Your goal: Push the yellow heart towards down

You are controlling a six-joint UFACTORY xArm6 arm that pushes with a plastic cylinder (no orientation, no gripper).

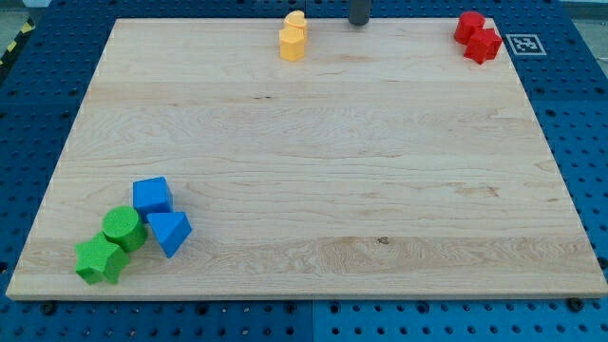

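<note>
The wooden surface (pixel 313 142) is the largest thing. My tip (pixel 360 23), a plain rod tool holding nothing, stands at the far edge, right of the yellow heart (pixel 294 38) and apart from it.

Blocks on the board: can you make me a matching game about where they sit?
Things:
1. yellow blocks
2. red blocks
3. green blocks
4. my tip

Places:
A. the view's bottom left corner, beside the blue blocks
B. the view's top right corner
C. top edge, right of the yellow blocks, apart from them
D. top edge, left of middle

Pairs: 1-D, 2-B, 3-A, 4-C
</note>
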